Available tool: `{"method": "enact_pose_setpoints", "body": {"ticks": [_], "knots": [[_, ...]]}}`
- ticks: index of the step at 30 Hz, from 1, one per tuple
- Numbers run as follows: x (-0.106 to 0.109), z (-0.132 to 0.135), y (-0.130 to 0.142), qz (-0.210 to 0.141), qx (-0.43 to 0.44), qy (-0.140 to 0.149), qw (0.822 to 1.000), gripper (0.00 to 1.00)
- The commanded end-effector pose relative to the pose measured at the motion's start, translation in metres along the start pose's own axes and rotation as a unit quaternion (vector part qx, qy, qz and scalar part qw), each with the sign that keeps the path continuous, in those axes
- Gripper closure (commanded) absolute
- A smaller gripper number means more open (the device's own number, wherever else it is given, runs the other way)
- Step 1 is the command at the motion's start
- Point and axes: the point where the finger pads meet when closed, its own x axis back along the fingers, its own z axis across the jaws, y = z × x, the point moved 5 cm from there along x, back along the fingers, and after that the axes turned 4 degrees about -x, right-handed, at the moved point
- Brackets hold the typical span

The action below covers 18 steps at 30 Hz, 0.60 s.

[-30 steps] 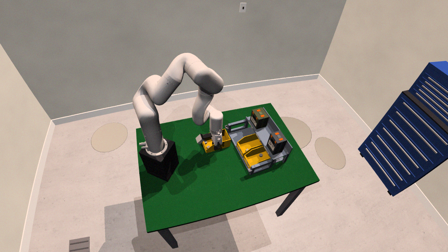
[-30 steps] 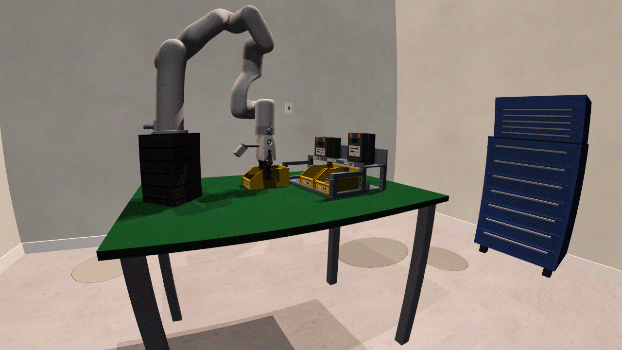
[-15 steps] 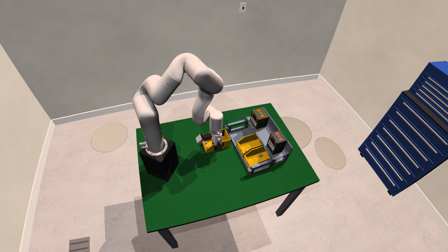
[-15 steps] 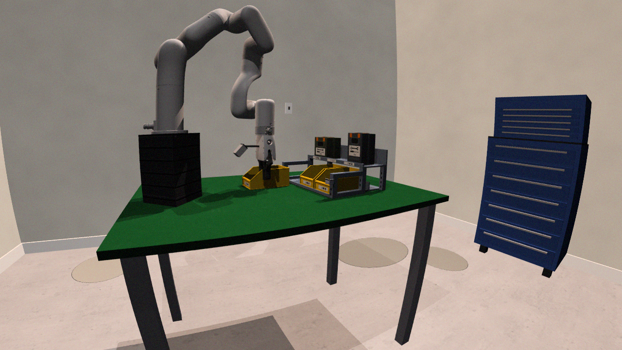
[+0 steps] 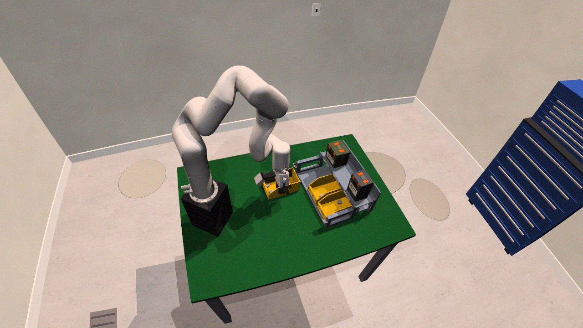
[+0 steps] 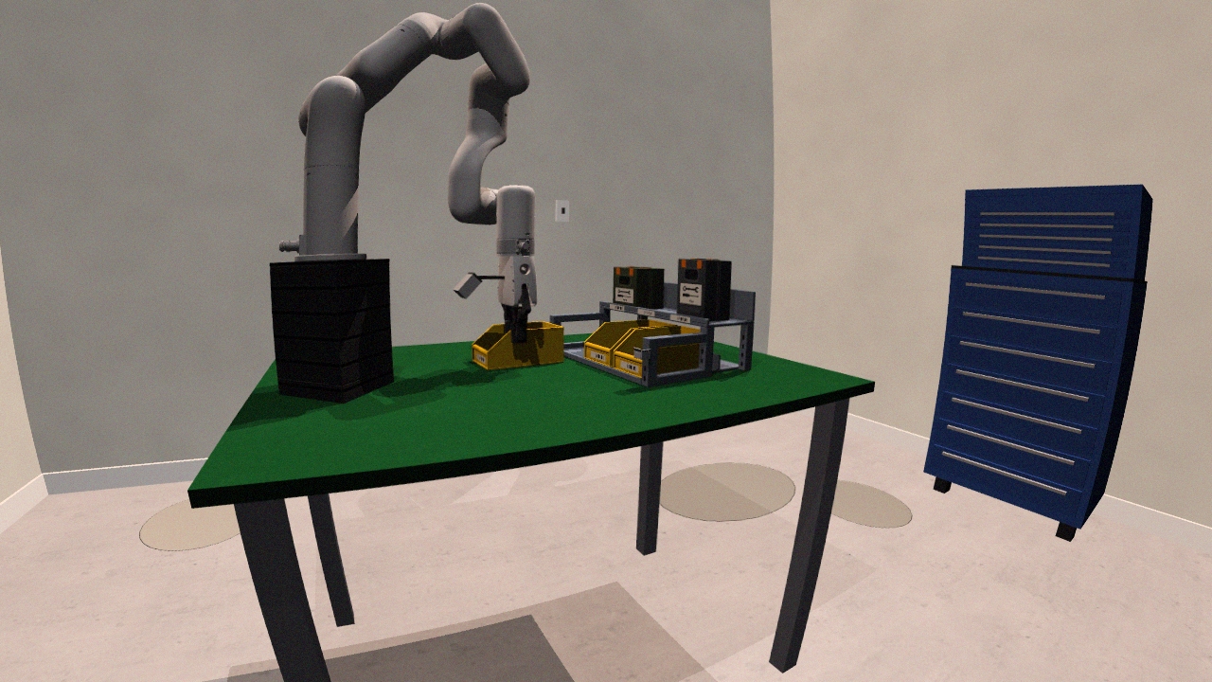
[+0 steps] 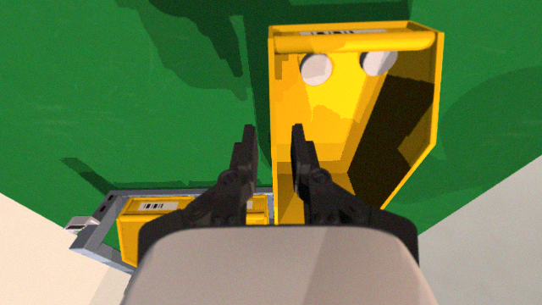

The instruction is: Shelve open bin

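Note:
The loose yellow open bin (image 5: 294,184) (image 6: 535,349) (image 7: 339,110) stands level on the green table (image 5: 264,244) (image 6: 508,415), just left of the grey shelf (image 5: 360,164) (image 6: 652,363). Two pale round parts (image 7: 315,69) (image 7: 377,61) lie at its low open front. My gripper (image 5: 281,188) (image 6: 517,332) (image 7: 273,139) points straight down and is open. Its fingers straddle the bin's side wall, one inside and one outside, with a gap on each side. Two more yellow bins (image 5: 324,183) (image 5: 332,203) (image 6: 606,339) (image 6: 656,356) stand in the shelf's row. The free place (image 5: 310,162) is at the row's far end.
Two dark boxes with orange tops (image 5: 338,152) (image 5: 359,185) (image 6: 637,286) (image 6: 702,286) stand on the shelf's upper board. The arm's black pedestal (image 5: 207,207) (image 6: 330,326) is on the table's left part. A blue drawer cabinet (image 5: 529,171) (image 6: 1042,339) stands off to the right.

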Motion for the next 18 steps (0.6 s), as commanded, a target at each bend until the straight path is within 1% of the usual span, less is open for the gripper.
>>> {"method": "enact_pose_setpoints", "body": {"ticks": [1,12,17,18], "knots": [[0.026,0.000,0.003,0.002,0.000,-0.002,1.000,0.72],[0.026,0.000,0.003,0.002,0.000,-0.002,1.000,0.72],[0.081,0.001,0.003,0.002,0.000,-0.002,1.000,0.72],[0.081,0.001,0.003,0.002,0.000,-0.002,1.000,0.72]]}}
